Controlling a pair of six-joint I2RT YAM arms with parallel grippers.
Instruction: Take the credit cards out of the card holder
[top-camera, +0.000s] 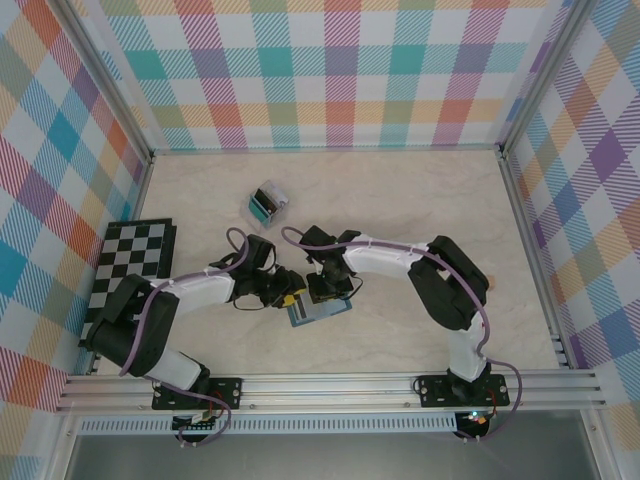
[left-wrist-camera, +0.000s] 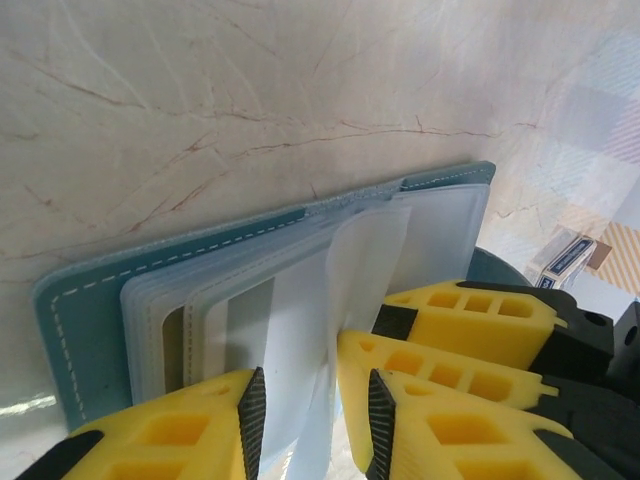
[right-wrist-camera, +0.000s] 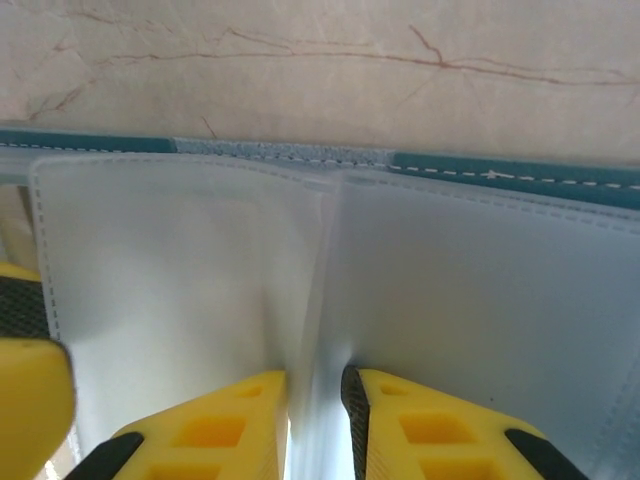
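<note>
The card holder (top-camera: 322, 312) is being seen spread out flat on the marble bench (top-camera: 420, 200), a little toward 6 o'clock from the middle. Its teal cover (left-wrist-camera: 90, 300) is lying underneath, and its clear sleeves (left-wrist-camera: 440, 230) are being turned up like the pages of a book.

The left end effector (top-camera: 290, 300) is being held at the 9 o'clock side of the card holder. In the left wrist view its yellow fingers (left-wrist-camera: 170, 440) are being held apart. One thin sleeve is standing loose in the gap between them. It is not being squeezed, so this end effector is being counted as released.

The right end effector (top-camera: 328, 292) is being held at the 12 o'clock edge of the card holder, just beside the left one. In the right wrist view its fingers (right-wrist-camera: 430, 420) are being held a little apart at the fold where two sleeves meet. The clear sleeves are not being grasped there.

A brownish strip (left-wrist-camera: 175, 350) is being shown inside one pocket. Whether it is a credit card cannot be told.

A small clear plastic box (top-camera: 267, 205) is being seen at 11 o'clock from the card holder, well apart from it. A black-and-white checkered board (top-camera: 130, 265) is lying at 9 o'clock, by the edge of the bench.
</note>
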